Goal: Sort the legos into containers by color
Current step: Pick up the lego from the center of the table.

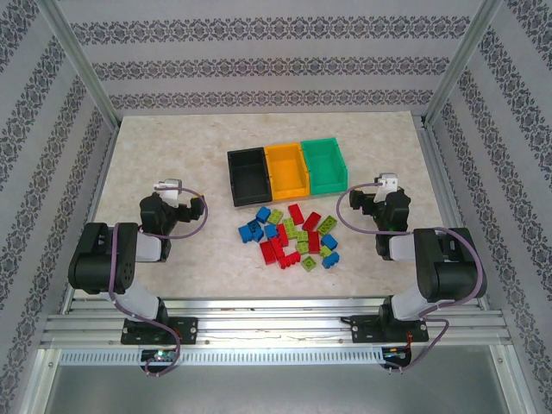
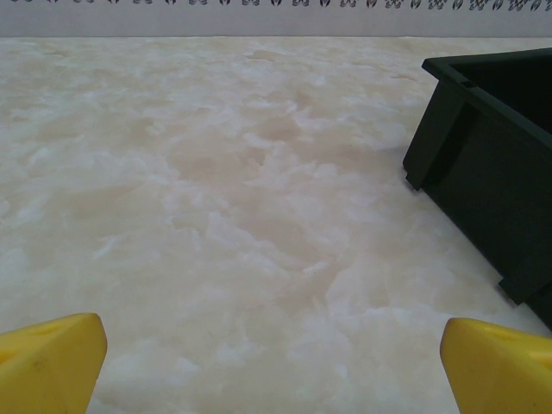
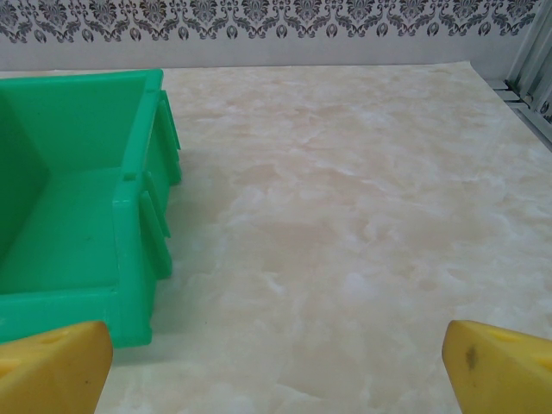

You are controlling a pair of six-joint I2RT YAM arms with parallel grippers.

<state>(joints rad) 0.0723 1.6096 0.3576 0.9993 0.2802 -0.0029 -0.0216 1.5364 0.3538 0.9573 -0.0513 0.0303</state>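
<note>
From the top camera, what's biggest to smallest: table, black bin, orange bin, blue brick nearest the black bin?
1. Pale marbled tabletop
2. Black plastic bin and orange-yellow plastic bin, alike in size
3. Small blue studded brick

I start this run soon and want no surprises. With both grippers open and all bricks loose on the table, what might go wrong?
1. The legos lie bunched together with many touching, so picking one may nudge or catch a neighbour of another colour.
2. The black bin, orange-yellow bin and green bin stand wall to wall, so a drop near a shared wall may land in the wrong one.
</note>
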